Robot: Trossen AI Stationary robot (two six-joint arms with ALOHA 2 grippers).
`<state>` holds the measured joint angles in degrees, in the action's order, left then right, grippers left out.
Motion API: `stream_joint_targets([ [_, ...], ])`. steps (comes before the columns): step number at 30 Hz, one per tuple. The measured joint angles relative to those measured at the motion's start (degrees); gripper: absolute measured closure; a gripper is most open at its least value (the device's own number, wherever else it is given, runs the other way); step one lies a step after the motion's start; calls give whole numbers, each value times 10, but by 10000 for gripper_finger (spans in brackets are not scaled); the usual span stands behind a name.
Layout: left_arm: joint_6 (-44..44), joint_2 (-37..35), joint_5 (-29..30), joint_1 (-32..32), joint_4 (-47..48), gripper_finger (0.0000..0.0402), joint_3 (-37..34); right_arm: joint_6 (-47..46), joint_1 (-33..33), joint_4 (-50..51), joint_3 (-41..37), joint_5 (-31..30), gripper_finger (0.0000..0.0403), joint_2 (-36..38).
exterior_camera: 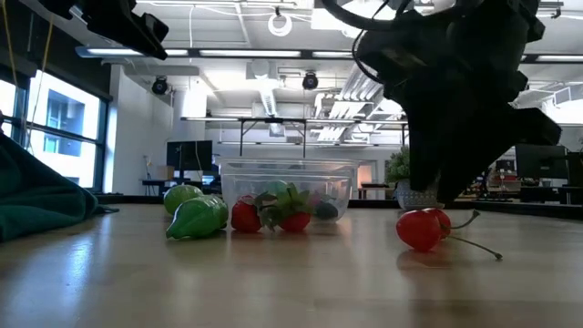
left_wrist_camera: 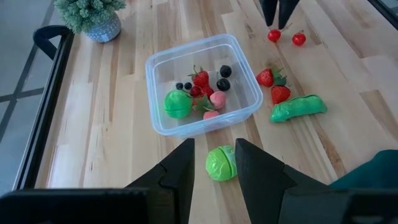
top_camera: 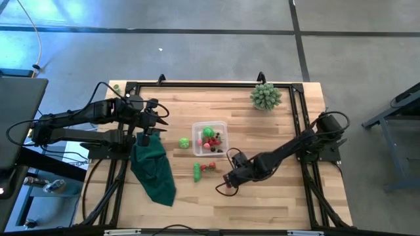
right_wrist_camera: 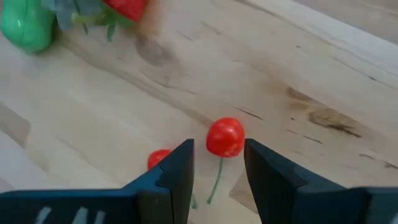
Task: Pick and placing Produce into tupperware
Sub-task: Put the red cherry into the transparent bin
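We see the tupperware (top_camera: 210, 138) near the middle of the wooden table (top_camera: 275, 203), a clear, roughly square box with rounded corners and a raised rim. Inside it lie a bright green round piece (left_wrist_camera: 177, 104), a strawberry (left_wrist_camera: 200, 78), a pink piece (left_wrist_camera: 217, 99) and several dark berries (left_wrist_camera: 224, 78). More produce lies outside it on the bare wood: a green cabbage-like ball (top_camera: 185, 142) just beside the box wall toward the left arm, a long green pod (top_camera: 197, 171) with two strawberries (left_wrist_camera: 273, 86) near the box's front wall, and a pair of red cherries (top_camera: 228, 186) on thin green stems further toward the table's front.

Our right gripper (top_camera: 231, 182) hangs low over those cherries, its fingers (right_wrist_camera: 174, 171) parted with one cherry (right_wrist_camera: 225, 137) showing in the gap between them; nothing is grasped. Our left gripper (top_camera: 146, 128) hovers above the table beside the cabbage ball, its fingers (left_wrist_camera: 180, 171) likewise apart and holding nothing.

A dark green cloth (top_camera: 155, 172) lies under and in front of the left gripper, reaching toward the table's front edge. A pale green spiky plant (top_camera: 265, 96) stands near the far right corner. Wide bare wood lies open in front of the cherries and to their right, and a black frame rail (top_camera: 303, 111) runs along the table's edges.
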<state>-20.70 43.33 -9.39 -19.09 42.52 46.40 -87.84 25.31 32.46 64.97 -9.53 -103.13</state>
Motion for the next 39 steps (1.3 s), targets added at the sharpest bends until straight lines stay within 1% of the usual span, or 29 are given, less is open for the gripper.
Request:
stream_joint_targets([
  [5,0,0,0,0,0,295,0,-58,0,-6,0,-14,272,-3],
  [8,0,0,0,0,0,295,0,-63,-2,-14,0,-14,263,-11],
  [11,0,0,0,0,0,295,0,-63,-2,-17,0,-8,243,-24],
  [14,0,0,0,0,0,295,0,-78,-3,-17,0,-1,213,-32],
  [18,0,0,0,0,0,295,0,-92,-2,-10,0,-10,179,-35],
  [22,0,0,0,0,0,295,0,-94,-2,-4,0,-8,162,-35],
  [32,0,0,0,0,0,295,0,-81,-3,-5,3,-5,161,-51],
  [39,0,0,0,0,0,295,0,-59,-3,-6,2,-3,187,-53],
])
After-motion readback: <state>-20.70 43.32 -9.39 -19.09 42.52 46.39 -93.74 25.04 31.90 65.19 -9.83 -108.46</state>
